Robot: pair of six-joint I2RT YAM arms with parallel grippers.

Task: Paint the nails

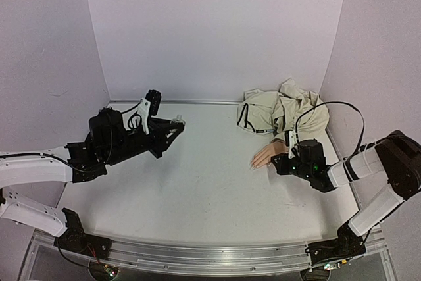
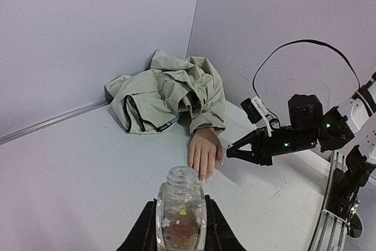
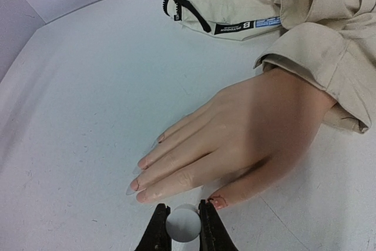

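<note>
Judging by how things lie, the painting step is in hand. An uncapped bottle [image 2: 181, 213] is pinched upright between the left fingers [image 2: 145, 232] at the bottom centre of the left wrist view. A small white round cap [image 3: 183, 223], probably the brush's top seen end-on, is pinched between the right fingers [image 3: 157, 230] at the bottom edge of the right wrist view. The brush itself is not seen.

The nails [image 3: 134, 186] are found at the fingertips of the mannequin hand [image 3: 247, 127], which is laid palm down on the table [image 3: 76, 116] at the centre of that view, just above the cap. Thin reddish marks are seen at the thumb tip and at one fingertip; whether they are polish cannot be told.

A fine, light placement of the brush tip on one nail is called for next, with short strokes, since the targets are tiny.

The nails look long, pointed and translucent. The hand is smooth, matte and pinkish-tan, and it may slide if pushed. The bottle is clear, with small flower marks and brownish contents. The jacket [image 3: 305, 22] at the upper right is soft, crumpled beige cloth with a black zip, and its cuff is wrapped around the wrist.
</note>
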